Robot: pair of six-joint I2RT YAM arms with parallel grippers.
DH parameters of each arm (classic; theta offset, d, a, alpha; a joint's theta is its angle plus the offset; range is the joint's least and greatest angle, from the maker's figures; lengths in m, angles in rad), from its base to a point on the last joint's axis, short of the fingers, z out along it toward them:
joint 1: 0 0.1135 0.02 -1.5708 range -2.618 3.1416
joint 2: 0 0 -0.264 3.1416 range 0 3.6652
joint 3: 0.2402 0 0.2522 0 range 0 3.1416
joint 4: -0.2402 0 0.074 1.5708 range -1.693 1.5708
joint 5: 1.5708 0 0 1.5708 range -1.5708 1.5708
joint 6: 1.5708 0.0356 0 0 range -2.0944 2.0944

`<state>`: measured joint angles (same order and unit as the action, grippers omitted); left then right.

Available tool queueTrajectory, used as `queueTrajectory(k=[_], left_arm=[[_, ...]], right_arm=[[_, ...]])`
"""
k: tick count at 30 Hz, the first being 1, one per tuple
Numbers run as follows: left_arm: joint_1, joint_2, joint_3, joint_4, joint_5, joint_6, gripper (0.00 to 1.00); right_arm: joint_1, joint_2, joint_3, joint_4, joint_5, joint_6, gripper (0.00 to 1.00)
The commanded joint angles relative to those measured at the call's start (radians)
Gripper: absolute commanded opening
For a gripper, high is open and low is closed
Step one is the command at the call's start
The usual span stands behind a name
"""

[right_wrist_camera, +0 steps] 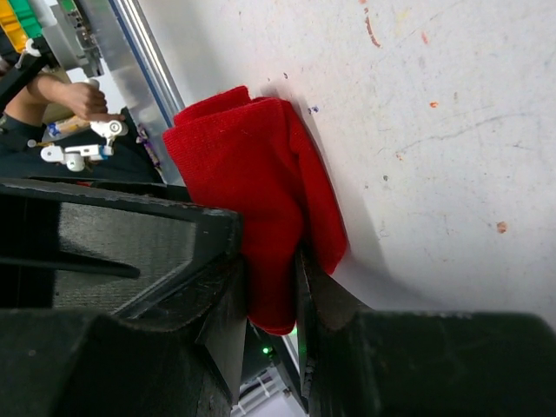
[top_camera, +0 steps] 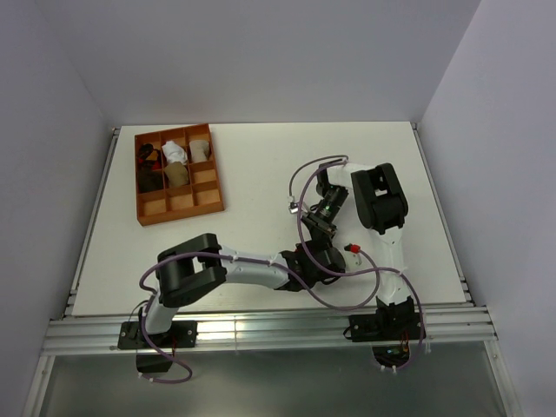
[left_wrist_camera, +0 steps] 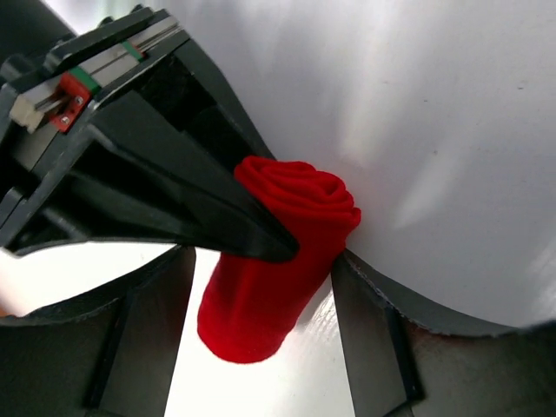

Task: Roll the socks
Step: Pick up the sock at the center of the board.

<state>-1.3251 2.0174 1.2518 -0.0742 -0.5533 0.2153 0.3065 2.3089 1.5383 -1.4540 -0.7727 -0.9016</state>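
A red sock [left_wrist_camera: 269,261], rolled into a short tube, is held just above the white table. My right gripper [right_wrist_camera: 271,304] is shut on one end of it, and the red cloth [right_wrist_camera: 252,174] bulges out past the fingertips. One of the right gripper's black fingers [left_wrist_camera: 200,208] crosses the roll in the left wrist view. My left gripper [left_wrist_camera: 261,347] is open and straddles the roll's other end, its right finger [left_wrist_camera: 373,339] close against the cloth. In the top view both grippers meet near the table's front centre [top_camera: 320,252]. No white figures show on the sock.
An orange compartment tray [top_camera: 143,213] lies at the back left and holds dark, white and tan sock bundles [top_camera: 177,174]. Purple cables [top_camera: 347,291] loop around the arms. The table's metal front rail [top_camera: 261,326] runs under the arm bases.
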Motion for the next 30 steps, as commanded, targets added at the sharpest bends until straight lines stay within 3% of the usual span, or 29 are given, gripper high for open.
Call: queueTrajectory(k=[1, 12, 15, 17, 20, 22, 30], left_arm=[[0.029, 0.066, -0.009, -0.153, 0.266, -0.07, 0.69], [0.043, 0.092, -0.006, -0.234, 0.426, -0.094, 0.41], [0.043, 0.089, -0.011, -0.248, 0.463, -0.1, 0.25], [0.043, 0.096, -0.006, -0.254, 0.48, -0.105, 0.14], [0.043, 0.103, -0.003, -0.265, 0.493, -0.105, 0.0], [0.043, 0.101, -0.005, -0.265, 0.495, -0.1, 0.0], [0.084, 0.061, -0.037, -0.233, 0.513, -0.132, 0.0]], right_arm=[[0.002, 0.007, -0.017, 0.007, 0.073, -0.048, 0.21], [0.002, 0.0, -0.004, 0.007, 0.076, -0.054, 0.21], [0.0, -0.005, 0.0, 0.007, 0.073, -0.053, 0.22], [-0.001, -0.012, 0.006, 0.007, 0.058, -0.054, 0.26], [-0.017, -0.045, 0.017, 0.011, 0.032, -0.06, 0.41], [-0.03, -0.071, 0.029, 0.011, 0.018, -0.056, 0.5], [-0.162, -0.278, 0.007, 0.125, -0.037, 0.061, 0.59]])
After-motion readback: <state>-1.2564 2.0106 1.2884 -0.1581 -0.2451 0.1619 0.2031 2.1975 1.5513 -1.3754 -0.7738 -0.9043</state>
